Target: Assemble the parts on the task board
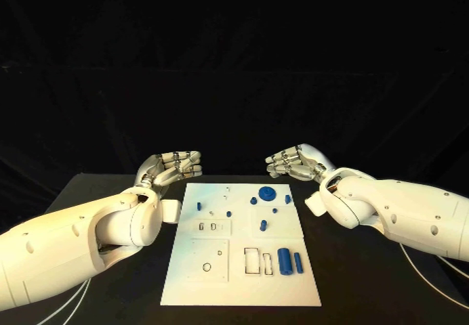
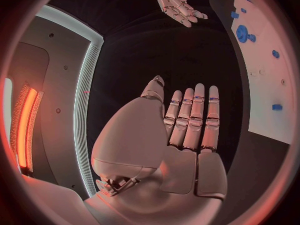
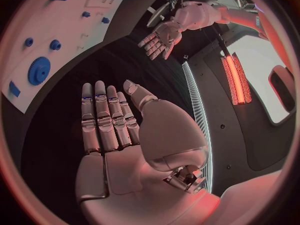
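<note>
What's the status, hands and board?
Left hand open, right hand open, both held past the task board's far edge. Blue parts untouched, gear at far end. Nothing in the way.

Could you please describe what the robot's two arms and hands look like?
Both arms are bulky, smooth white shells with small dark screw holes; thin white cables trail beneath them. The left hand and right hand are white and silver, many-fingered and segmented, with rounded white palms.

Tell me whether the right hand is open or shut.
Open: the right hand has its fingers extended straight and holds nothing, above the black table.
</note>
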